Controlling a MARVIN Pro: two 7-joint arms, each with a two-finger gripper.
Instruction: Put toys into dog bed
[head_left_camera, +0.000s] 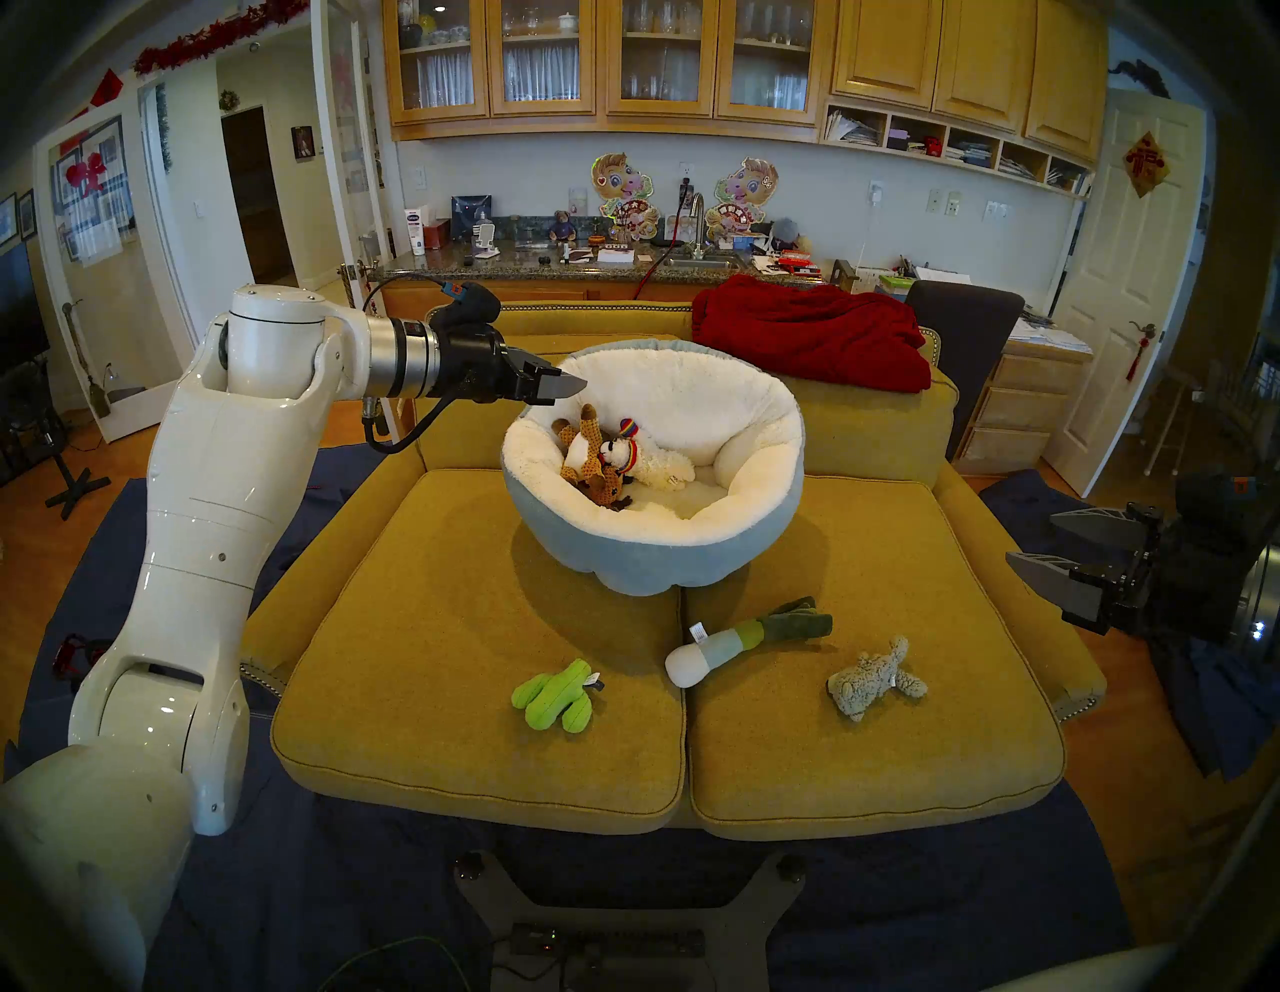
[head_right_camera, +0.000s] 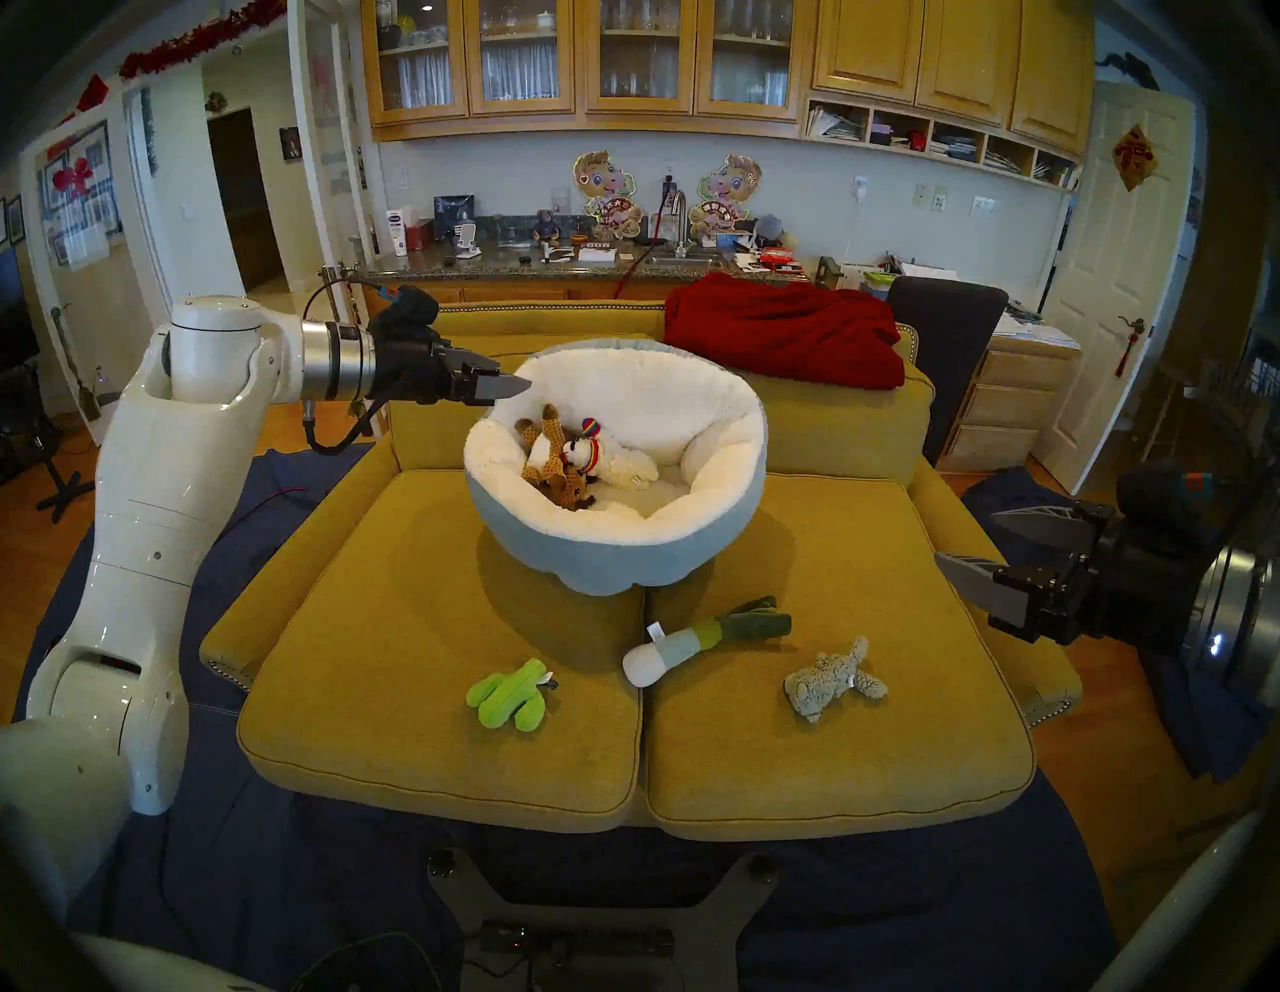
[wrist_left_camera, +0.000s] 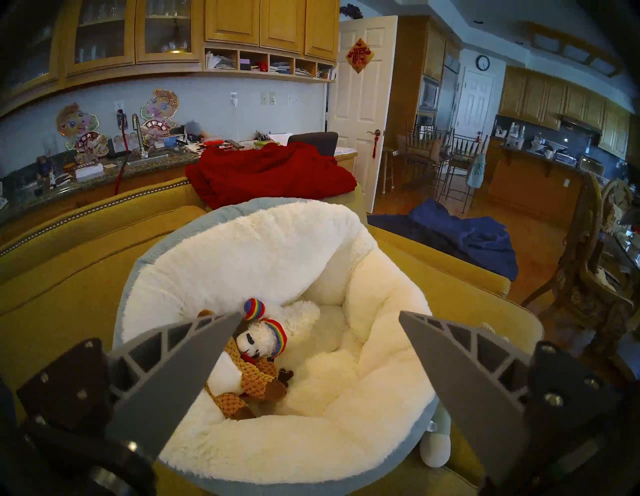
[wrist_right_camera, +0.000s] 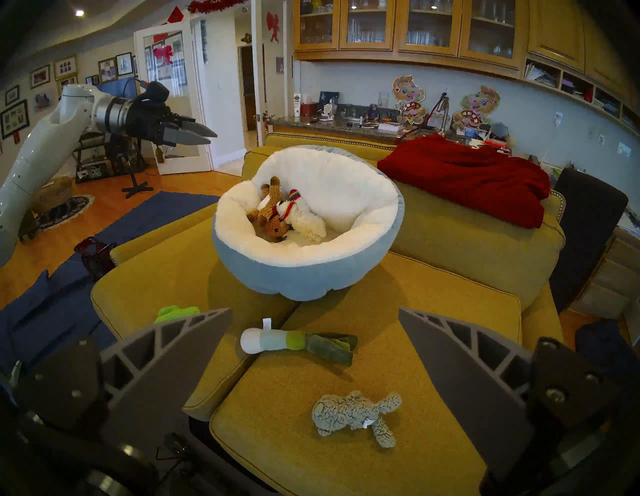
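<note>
Toys: two in dog bed, three outside.

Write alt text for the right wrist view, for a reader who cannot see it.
A dog bed on a yellow sofa holds a reindeer and a lamb. A leek, a grey fuzzy animal and a cactus lie on the cushions in front. The open right gripper frames them; the left gripper hangs open beyond the bed.

The cactus is largely hidden behind a right tool finger. The leek is in front of the dog bed.
</note>
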